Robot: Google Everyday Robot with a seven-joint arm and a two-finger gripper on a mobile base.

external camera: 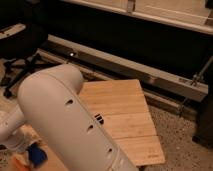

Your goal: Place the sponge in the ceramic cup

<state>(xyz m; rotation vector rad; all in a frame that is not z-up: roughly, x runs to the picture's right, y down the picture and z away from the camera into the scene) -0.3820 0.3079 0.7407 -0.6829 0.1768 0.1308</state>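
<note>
Smooth matt plastic arm (pixel 75 125), pale grained wooden tabletop (pixel 125 112).

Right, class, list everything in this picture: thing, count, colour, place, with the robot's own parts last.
small bright blue soft sponge: one, blue, bottom-left corner, beside the arm.
pale bamboo-plank tabletop: one, light brown, centre.
black wheeled office chair: one, black, upper left.
long grey metal rail: one, grey, behind the table.
white ceramic cup: none in view.
bulky white robot arm: one, white, left foreground.
gripper: one, partly visible, lower left.
</note>
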